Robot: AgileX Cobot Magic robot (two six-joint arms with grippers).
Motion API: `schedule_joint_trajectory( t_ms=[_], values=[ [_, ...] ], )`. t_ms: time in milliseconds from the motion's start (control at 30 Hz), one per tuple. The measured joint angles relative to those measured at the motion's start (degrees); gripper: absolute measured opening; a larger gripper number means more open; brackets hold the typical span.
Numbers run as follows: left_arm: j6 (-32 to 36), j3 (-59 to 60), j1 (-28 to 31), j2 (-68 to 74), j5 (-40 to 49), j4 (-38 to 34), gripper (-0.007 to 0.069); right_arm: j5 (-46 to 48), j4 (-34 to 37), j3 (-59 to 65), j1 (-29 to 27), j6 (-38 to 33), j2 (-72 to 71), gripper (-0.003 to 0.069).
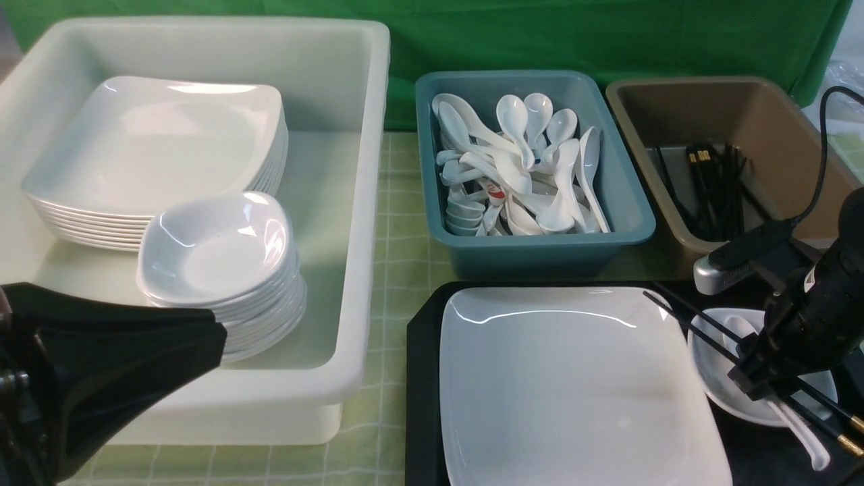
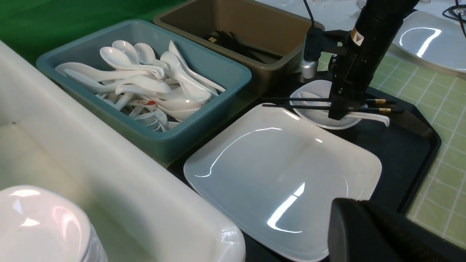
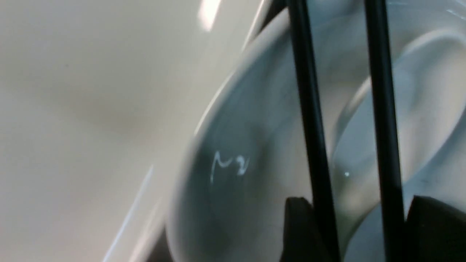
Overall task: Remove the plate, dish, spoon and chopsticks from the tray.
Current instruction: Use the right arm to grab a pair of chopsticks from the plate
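**We are starting with the chopsticks**

We are reading this as the chopstick pickup. The chopsticks are lying side by side across the dish, over the spoon, on the tray's right side beside the plate. Our right gripper is straddling both sticks, jaws spread, not yet pinching. Next it probably needs a squeeze gathering both, then a level lift toward the brown bin. Our left gripper is waiting near left, pressed together.

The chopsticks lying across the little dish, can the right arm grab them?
Probably yes. The right arm's fingers sit on either side of both chopsticks, with nothing between. The sticks lie on top, across the dish and the spoon, so nothing covers them.
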Motion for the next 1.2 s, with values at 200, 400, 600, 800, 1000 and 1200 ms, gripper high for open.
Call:
schedule_joint_trajectory(
  t_ms=[200, 400, 600, 800, 1000, 1200],
  values=[
    [0.0, 0.0, 0.0, 0.0, 0.0, 0.0, 0.002, 0.0, 0.0, 0.0, 0.0, -1.2, 0.0, 0.0155],
    [0.0, 0.0, 0.0, 0.0, 0.0, 0.0, 0.002, 0.0, 0.0, 0.0, 0.0, -1.2, 0.0, 0.0124],
    [0.0, 0.0, 0.0, 0.0, 0.0, 0.0, 0.002, 0.2, 0.1, 0.0, 0.0, -1.2, 0.0, 0.0129],
    [0.0, 0.0, 0.0, 0.0, 0.0, 0.0, 0.002, 1.0, 0.2, 0.0, 0.0, -2.5, -0.4, 0.007],
    [0.0, 0.0, 0.0, 0.0, -0.1, 0.0, 0.002, 5.2, 0.4, -0.3, 0.6, -8.9, -4.1, 0.007],
    [0.0, 0.0, 0.0, 0.0, -2.7, -0.1, 0.002, 11.5, 3.3, -0.7, 4.7, -14.6, -9.3, 0.007]
  ],
)
